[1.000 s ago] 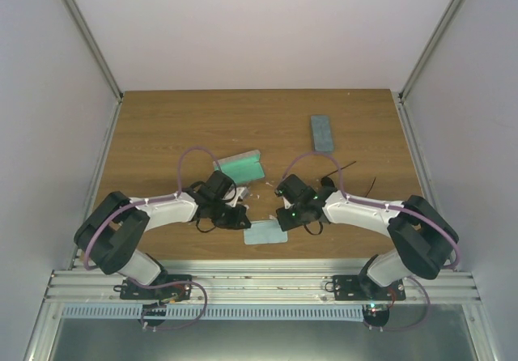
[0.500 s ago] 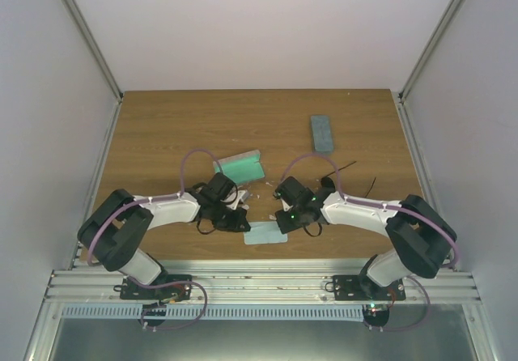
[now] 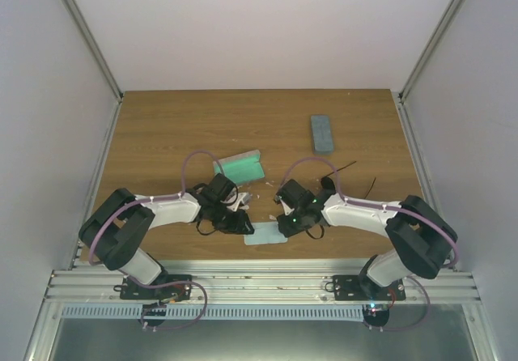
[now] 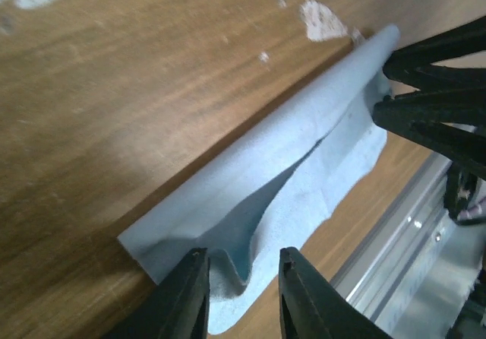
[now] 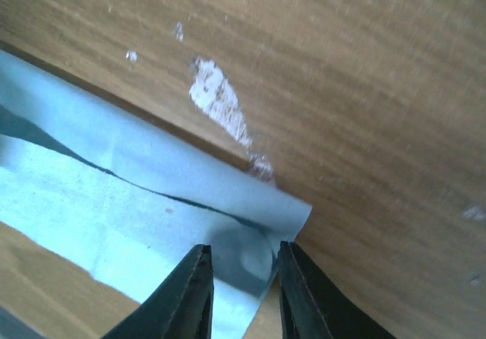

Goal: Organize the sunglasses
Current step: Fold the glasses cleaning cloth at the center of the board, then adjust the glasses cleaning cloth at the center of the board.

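Where fuzzy blue cloth (image 4: 304, 164) lies folded, left claw (image 4: 243, 255), right claw (image 5: 243, 249) narrowly parted, seemingly loose.

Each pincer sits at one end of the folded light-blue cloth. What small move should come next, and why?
Probably close both again: the left pincer and right pincer stand open astride the cloth, which lies folded on the table.

A cloth (image 3: 265, 233) lies on the table (image 3: 162, 134) near its front edge, about mid-width. Behind it, slightly left, sits an open case (image 3: 240, 167). A closed case (image 3: 322, 133) lies farther back, to the right. Sunglasses (image 3: 328, 180) lie in front of that closed case.
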Controlling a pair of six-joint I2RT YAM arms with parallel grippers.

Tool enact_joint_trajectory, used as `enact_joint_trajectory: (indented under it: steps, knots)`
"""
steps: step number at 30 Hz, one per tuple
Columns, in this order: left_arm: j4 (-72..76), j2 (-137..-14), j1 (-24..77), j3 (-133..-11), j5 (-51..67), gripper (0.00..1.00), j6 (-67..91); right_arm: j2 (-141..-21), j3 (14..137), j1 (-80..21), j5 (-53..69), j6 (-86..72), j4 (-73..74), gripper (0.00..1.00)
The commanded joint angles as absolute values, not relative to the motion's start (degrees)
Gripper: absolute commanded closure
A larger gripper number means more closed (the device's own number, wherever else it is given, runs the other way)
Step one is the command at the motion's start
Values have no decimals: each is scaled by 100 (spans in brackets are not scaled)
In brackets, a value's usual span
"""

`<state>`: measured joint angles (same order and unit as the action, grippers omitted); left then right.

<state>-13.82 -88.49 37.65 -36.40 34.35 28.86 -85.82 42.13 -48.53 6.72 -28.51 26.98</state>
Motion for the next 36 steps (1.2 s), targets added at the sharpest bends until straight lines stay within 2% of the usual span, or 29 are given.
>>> enact_joint_trajectory:
  steps: [1,8,14,19,24,36]
  knots:
    - [-1188,-8743,3796,-3459,3985,69,2804,-8295,4034,-4878,1198,-2704,2638,74]
    - [-1020,-8282,3797,-3105,4435,64,2830,-7790,3770,-4887,1726,-2766,2723,70]
    - [-1005,-8114,3797,-3020,4399,62,2879,-7434,3838,-4894,1232,-2933,2930,62]
    - [-987,-8023,3797,-3233,4261,73,2975,-7588,4042,-4893,994,-3070,2690,65]
    - [-713,-8101,3801,-3317,4282,81,3200,-8103,4146,-4929,1166,-3213,2207,73]
    - [-729,-8674,3937,-3197,3737,87,3477,-9039,4538,-5027,1766,-3516,1252,76]
